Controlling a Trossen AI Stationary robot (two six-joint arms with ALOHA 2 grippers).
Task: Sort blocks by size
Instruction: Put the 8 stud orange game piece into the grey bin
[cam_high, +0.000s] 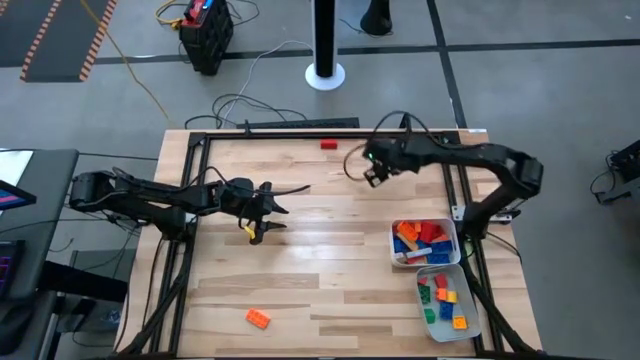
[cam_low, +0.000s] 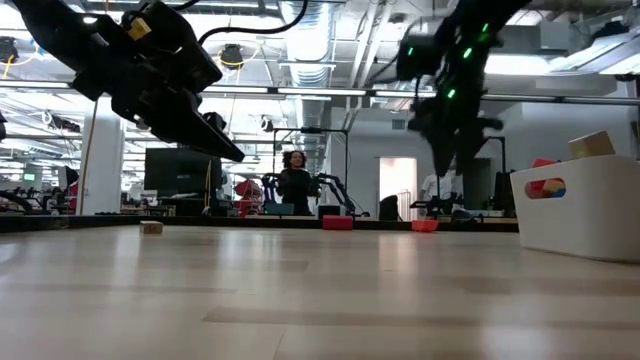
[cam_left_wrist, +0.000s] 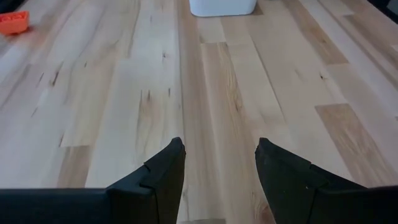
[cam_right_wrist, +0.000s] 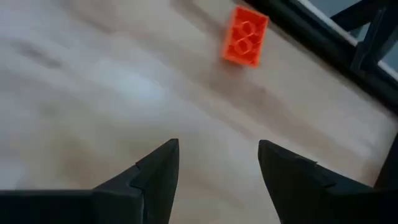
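Observation:
A red block (cam_high: 329, 144) lies flat on the table near its far edge; the right wrist view shows another, orange-red block ahead of my fingers. An orange block (cam_high: 258, 318) lies near the front edge, left of centre. Several more blocks fill two white trays (cam_high: 452, 238) (cam_high: 472, 312) at the right. My left gripper (cam_high: 280, 208) (cam_left_wrist: 221, 168) is open and empty above the table's left middle. My right gripper (cam_high: 374, 175) (cam_right_wrist: 217, 168) is open and empty above the table, a little right of and nearer than the red block.
A black frame rail (cam_high: 280, 130) runs along the far edge just behind the red block. The two trays stand one behind the other near the right edge. Bare wood (cam_high: 330, 260) lies between the arms. A person (cam_low: 295, 180) stands in the room beyond the table.

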